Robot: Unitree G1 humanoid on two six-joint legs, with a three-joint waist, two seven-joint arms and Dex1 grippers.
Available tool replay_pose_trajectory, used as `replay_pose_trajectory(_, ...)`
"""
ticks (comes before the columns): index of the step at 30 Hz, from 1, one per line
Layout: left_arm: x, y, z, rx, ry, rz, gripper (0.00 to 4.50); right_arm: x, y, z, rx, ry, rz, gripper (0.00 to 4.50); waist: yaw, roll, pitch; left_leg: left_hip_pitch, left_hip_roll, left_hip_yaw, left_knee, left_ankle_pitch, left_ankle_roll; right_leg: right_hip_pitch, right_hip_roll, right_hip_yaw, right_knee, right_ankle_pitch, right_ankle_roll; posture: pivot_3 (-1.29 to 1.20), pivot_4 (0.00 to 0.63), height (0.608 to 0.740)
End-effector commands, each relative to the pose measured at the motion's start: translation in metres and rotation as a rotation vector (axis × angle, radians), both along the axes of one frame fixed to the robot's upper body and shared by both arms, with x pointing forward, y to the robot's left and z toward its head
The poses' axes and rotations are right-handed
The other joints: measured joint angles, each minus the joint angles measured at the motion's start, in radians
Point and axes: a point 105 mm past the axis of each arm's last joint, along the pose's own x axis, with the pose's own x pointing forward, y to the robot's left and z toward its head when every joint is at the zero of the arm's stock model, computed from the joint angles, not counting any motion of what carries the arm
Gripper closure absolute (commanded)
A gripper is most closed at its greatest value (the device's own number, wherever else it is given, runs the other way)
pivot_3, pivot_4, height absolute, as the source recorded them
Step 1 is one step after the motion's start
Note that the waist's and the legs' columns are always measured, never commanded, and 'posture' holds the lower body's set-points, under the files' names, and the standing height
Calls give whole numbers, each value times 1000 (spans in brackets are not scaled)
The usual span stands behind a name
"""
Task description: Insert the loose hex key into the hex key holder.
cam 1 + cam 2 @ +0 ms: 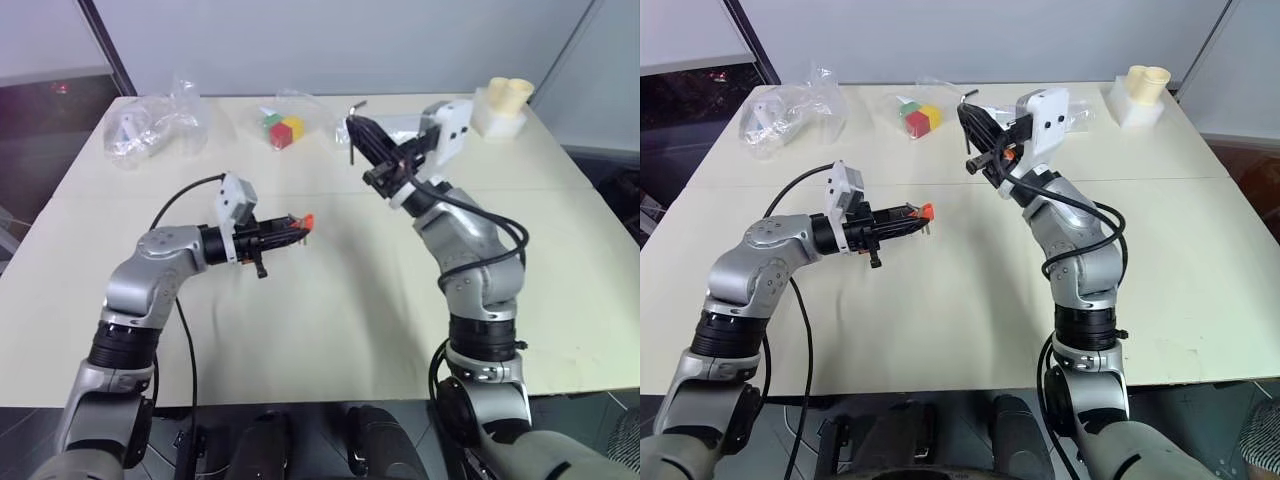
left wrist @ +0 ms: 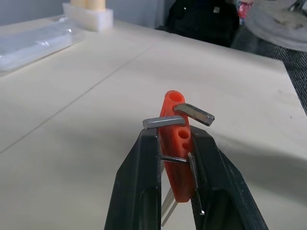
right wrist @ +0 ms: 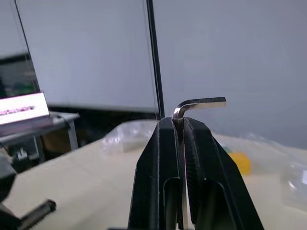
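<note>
We see a wide pale bench (image 1: pixel 330 330) taking up most of the head views, and both arms are raised over it. Along its far edge, from upper left to upper right of the frame, lie a crumpled clear plastic bag (image 1: pixel 150 125), a cluster of red, green and yellow toy cubes (image 1: pixel 280 130) and a cream foam block with two pale cylinders (image 1: pixel 503 108).

The right gripper (image 1: pixel 352 128) sits in the upper middle of the frame, tilted upward, its jaws pressed together on the long leg of the loose hex key (image 3: pixel 199 103). In the right wrist view the key's short bent leg sticks out sideways just above the fingertips.

The left gripper (image 1: pixel 297 226) is left of centre and points level toward the middle of the frame. Its jaws are clamped on the hex key holder (image 2: pixel 176 143), a small red-orange block carrying several short grey keys (image 2: pixel 194 112); two of them fold out near its top. Thin prongs seem to run down below the block between the fingers, though that part is hard to read.

Key and holder are well apart, the key higher and further right in the frame.
</note>
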Motion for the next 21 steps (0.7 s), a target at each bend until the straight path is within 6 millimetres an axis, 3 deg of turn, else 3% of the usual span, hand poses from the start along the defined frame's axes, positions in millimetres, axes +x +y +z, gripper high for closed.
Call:
replay_pose_trajectory(1,4,-3,14,-11,-56,5,4218,-9,11,5,40,-97,15,4457,-1,0,0,0,0,0,0,0,0,0,0,0,0,0,0,0,150,740)
replay_pose_trajectory(10,9,-3,18,-15,-60,27,4218,-22,34,-22,-23,-140,94,4457,-2,0,0,0,0,0,0,0,0,0,1,0,1,0,0,0,150,740)
replay_pose_trajectory(21,13,-1,20,-17,-64,38,4218,-32,45,-30,-62,-146,169,4457,-1,0,0,0,0,0,1,0,0,-1,1,0,2,0,0,0,150,740)
